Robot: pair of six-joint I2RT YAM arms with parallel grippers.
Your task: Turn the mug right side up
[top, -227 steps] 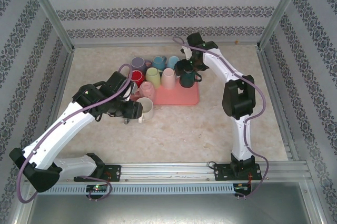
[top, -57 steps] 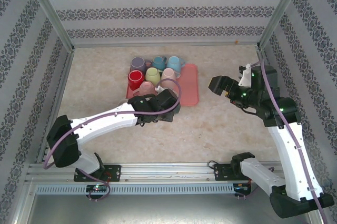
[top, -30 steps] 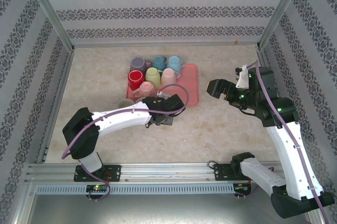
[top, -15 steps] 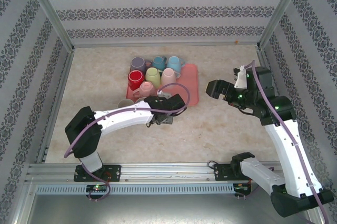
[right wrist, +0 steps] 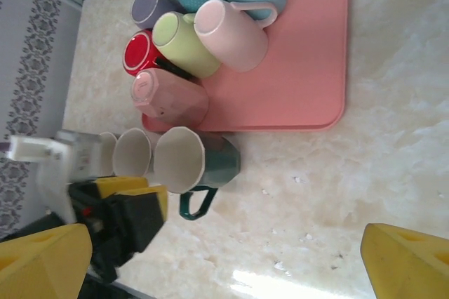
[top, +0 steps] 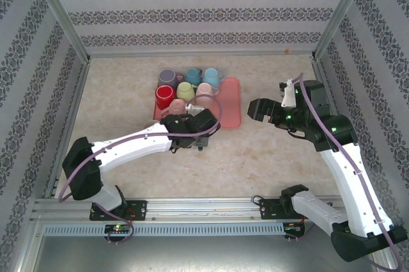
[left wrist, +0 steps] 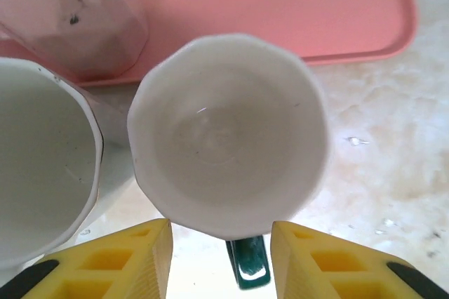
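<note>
we just let go: the left gripper (left wrist: 219, 243) sits open by the green mug (left wrist: 228, 134), upright mid-frame, so looks done. right gripper (right wrist: 224, 264) wide open.

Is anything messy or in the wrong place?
Nothing is spilled or broken. The green mug and a white mug stand mouth-up on the table, off the pink tray, while the pink mug beside them sits bottom-up with dark specks.

Glossy ceramic mug (left wrist: 228, 137), smooth plastic tray (left wrist: 316, 4)
</note>
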